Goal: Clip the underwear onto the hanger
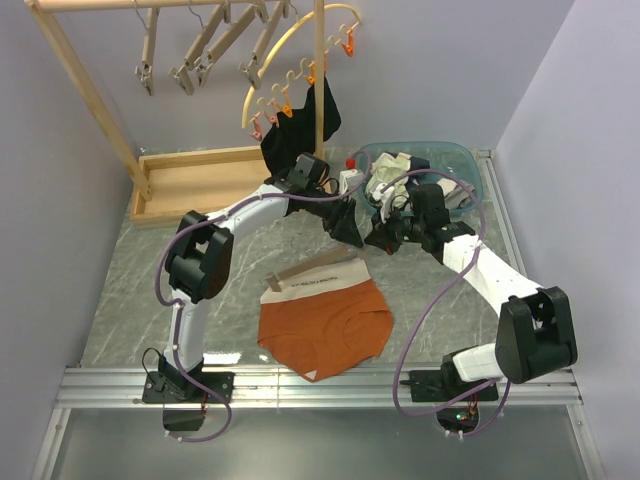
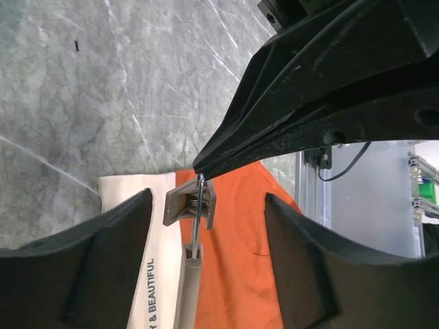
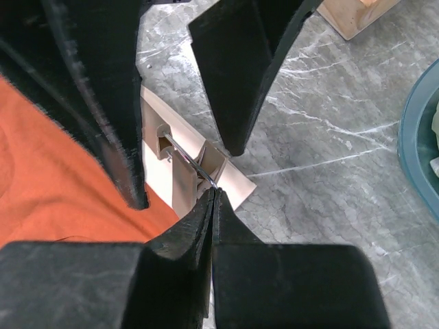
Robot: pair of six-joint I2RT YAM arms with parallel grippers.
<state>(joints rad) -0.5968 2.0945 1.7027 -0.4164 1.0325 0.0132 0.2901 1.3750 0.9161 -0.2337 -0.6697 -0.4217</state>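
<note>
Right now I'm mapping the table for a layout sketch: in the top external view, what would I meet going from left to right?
Wooden tray → underwear → blue basin.

A robotics lab cell dressed as a laundry corner: the left arm (image 1: 205,255) and right arm (image 1: 530,335) bolt onto an aluminium rail (image 1: 320,385) along the bottom edge, loose cables (image 1: 399,392) looping (purple sleeving), 3 bare lilac walls (image 1: 450,70) around. Upper left, a wooden rack (image 1: 70,62) of spare hangers (image 1: 215,45); upper right, a blue tub (image 1: 470,175) of clothes.
</note>
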